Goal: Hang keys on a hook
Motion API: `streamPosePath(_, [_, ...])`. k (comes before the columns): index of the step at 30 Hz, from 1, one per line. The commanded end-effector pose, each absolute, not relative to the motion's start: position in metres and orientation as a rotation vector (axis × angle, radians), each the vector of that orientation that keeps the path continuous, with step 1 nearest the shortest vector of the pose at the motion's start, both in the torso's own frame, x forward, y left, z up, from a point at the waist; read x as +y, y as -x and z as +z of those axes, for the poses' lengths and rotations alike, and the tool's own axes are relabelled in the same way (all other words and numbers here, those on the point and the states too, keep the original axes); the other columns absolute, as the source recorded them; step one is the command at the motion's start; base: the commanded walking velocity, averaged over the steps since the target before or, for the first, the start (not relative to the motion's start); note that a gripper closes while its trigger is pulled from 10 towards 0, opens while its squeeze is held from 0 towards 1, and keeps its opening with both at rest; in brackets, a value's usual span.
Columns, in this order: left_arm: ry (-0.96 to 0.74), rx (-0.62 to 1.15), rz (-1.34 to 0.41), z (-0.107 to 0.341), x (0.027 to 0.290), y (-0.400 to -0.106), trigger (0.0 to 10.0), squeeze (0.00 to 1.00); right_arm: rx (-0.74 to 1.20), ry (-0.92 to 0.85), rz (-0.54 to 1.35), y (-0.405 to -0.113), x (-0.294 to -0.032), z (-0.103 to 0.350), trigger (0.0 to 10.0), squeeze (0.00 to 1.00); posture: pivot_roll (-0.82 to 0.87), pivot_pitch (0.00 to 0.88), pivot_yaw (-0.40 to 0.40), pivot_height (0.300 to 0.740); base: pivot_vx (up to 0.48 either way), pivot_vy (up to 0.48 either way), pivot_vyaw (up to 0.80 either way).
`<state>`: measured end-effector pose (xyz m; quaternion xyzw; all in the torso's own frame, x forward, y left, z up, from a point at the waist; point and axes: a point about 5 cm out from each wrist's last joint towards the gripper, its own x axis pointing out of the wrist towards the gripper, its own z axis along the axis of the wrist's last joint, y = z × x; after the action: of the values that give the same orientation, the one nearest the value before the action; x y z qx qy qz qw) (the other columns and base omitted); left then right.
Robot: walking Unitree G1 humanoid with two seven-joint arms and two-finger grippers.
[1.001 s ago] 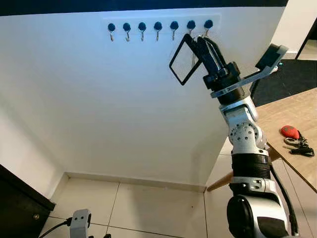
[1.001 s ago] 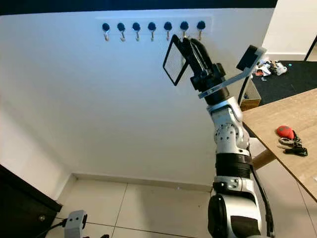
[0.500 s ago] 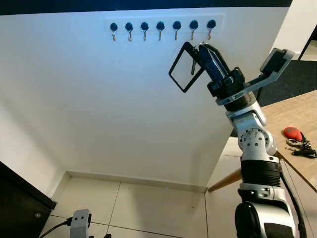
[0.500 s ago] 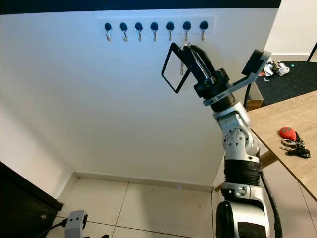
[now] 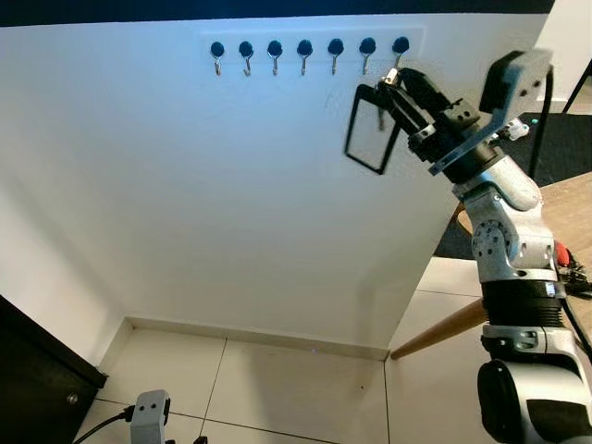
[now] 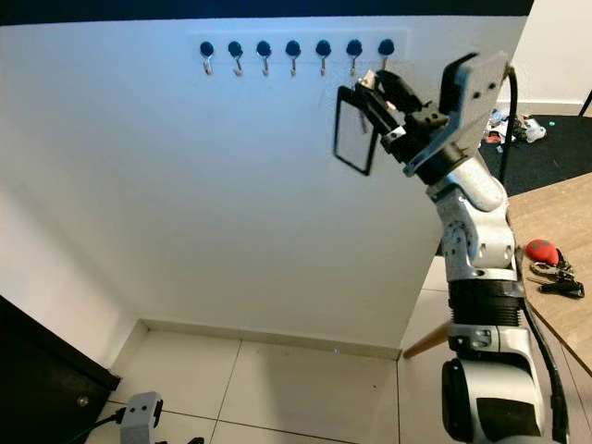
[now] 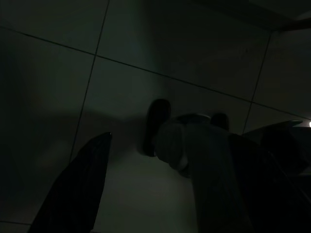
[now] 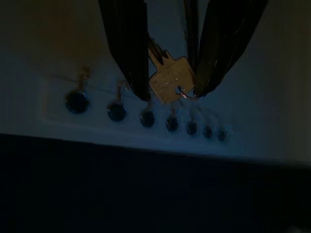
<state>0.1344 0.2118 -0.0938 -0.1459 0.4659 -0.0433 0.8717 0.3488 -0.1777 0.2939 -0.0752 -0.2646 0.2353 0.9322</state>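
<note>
Keys (image 8: 169, 80) sit pinched between the two black fingers of the right end effector (image 5: 400, 90), a brass-coloured key and its small ring showing in the right wrist view, while a black rectangular loop (image 5: 371, 129) (a strap or tag frame, I cannot tell which) hangs from the bunch down in front of the white wall (image 5: 203, 194). So the fingers are closed on the keys, raised high and just below the right-hand end of the row of hooks (image 5: 305, 52), seven dark-knobbed hooks in a line near the top of the wall. The end effector's tip lies close under the rightmost hook (image 5: 400, 50) and near its neighbour (image 5: 367, 51); whether the ring touches either one is too fine to tell.

As a judgement, the step in hand is the approach and alignment: the keys are carried up but not yet hung. The next move calls for lifting the ring a little above a hook's curved tip, pressing toward the wall, then lowering so the ring drops over it before the fingers part. The dangling loop could catch a nearby hook, so the aim has to be careful.

To the right, a wooden bench (image 6: 555, 208) carries a red object with another bunch of keys (image 6: 546, 259). The left end effector (image 7: 146, 194) hangs idle over dim floor tiles (image 7: 58, 97).
</note>
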Motion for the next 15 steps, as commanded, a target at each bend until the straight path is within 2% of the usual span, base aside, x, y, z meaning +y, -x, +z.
streamPosePath(1, [0.302,0.980,-0.090,-0.094,0.213,-0.131,10.0,0.00,-0.541,0.259,0.405,-0.353,-0.178,0.297,10.0,0.00,-0.09,0.056,0.046,0.740,0.000,0.000,0.00])
streamPosePath(5, [0.302,0.980,-0.092,-0.094,0.214,-0.132,10.0,0.00,-0.528,0.368,0.326,-0.356,-0.180,0.298,10.0,0.00,-0.09,0.058,0.048,0.740,0.000,0.000,0.00])
streamPosePath(8, [0.305,0.978,-0.093,-0.094,0.214,-0.133,10.0,0.00,-0.493,0.568,0.161,-0.362,-0.189,0.298,10.0,0.00,-0.09,0.058,0.051,0.740,0.000,0.000,0.00])
streamPosePath(12, [0.306,0.978,-0.094,-0.094,0.215,-0.133,10.0,0.00,-0.466,0.659,0.090,-0.365,-0.193,0.296,10.0,0.00,-0.09,0.057,0.052,0.740,0.000,0.000,0.00])
streamPosePath(14, [0.311,0.977,-0.097,-0.094,0.214,-0.132,10.0,0.00,-0.432,0.815,0.015,-0.368,-0.197,0.291,10.0,0.00,-0.09,0.057,0.051,0.740,0.000,0.000,0.00])
streamPosePath(15, [0.311,0.977,-0.097,-0.094,0.214,-0.132,10.0,0.00,-0.432,0.815,0.015,-0.368,-0.197,0.291,10.0,0.00,-0.09,0.057,0.051,0.740,0.000,0.000,0.00])
